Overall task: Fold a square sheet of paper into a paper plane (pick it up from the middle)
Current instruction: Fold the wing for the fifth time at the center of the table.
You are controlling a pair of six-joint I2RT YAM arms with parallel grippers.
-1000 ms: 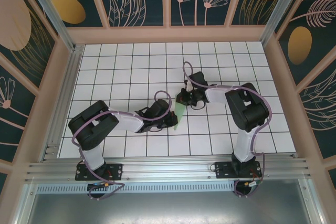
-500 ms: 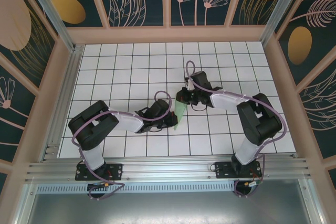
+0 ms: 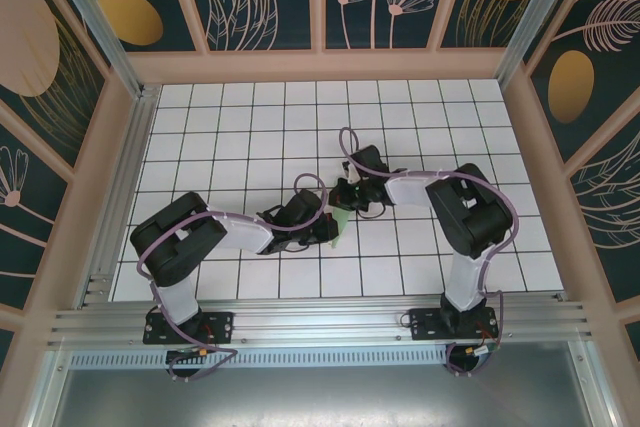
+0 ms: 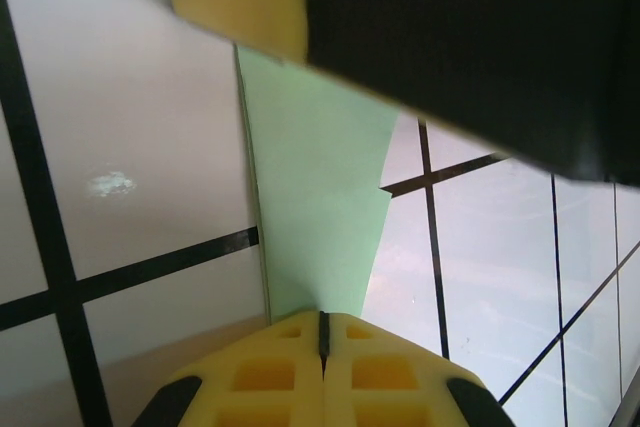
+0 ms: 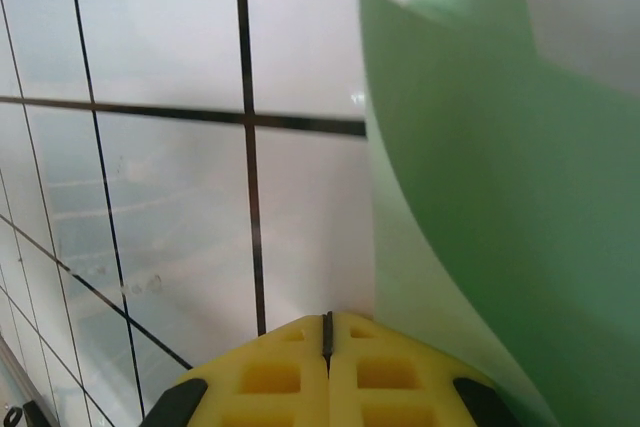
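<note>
Left arm [image 3: 240, 234] and right arm [image 3: 465, 212]: white links, black joints, lilac cables, black bases bolted on the aluminium rail [image 3: 320, 322]. Yellow fingers [image 4: 270, 377] bear square recesses.

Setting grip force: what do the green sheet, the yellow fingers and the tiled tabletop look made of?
Light green folded sheet: thin matte paper; it curls. Yellow fingers of the right end effector: probably moulded plastic or firm foam, matte, with square recesses. White gridded tabletop: smooth, glossy, perhaps laminate; it reflects light.

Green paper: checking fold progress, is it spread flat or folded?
Folded: the green paper is a narrow, tapering strip that runs into the shut left gripper, not a spread square.
</note>
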